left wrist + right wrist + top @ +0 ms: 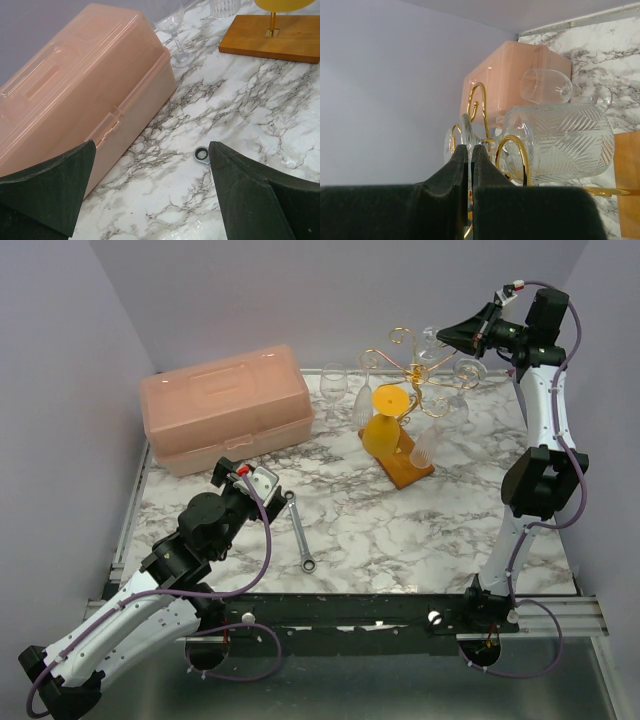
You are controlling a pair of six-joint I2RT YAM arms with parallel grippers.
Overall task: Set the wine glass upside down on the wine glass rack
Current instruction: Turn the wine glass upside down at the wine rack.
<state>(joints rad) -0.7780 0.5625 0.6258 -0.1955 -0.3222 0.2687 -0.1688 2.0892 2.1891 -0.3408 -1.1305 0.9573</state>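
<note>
The gold wire wine glass rack (410, 373) stands at the back centre on its orange-brown base (410, 470). My right gripper (457, 335) is at the rack's top right and is shut on the thin round foot (468, 131) of a clear cut wine glass (560, 140). The glass's bowl lies beside a gold curl (513, 136). The glass shows faintly in the top view (430, 341). My left gripper (150, 190) is open and empty, well above the marble at the middle left.
A pink plastic box (226, 408) sits at the back left, close to my left gripper (75, 85). A wrench (299, 531) lies on the marble. A yellow glass (386, 418) and other clear glasses (426, 446) hang on the rack. A clear glass stands between it and the pink box.
</note>
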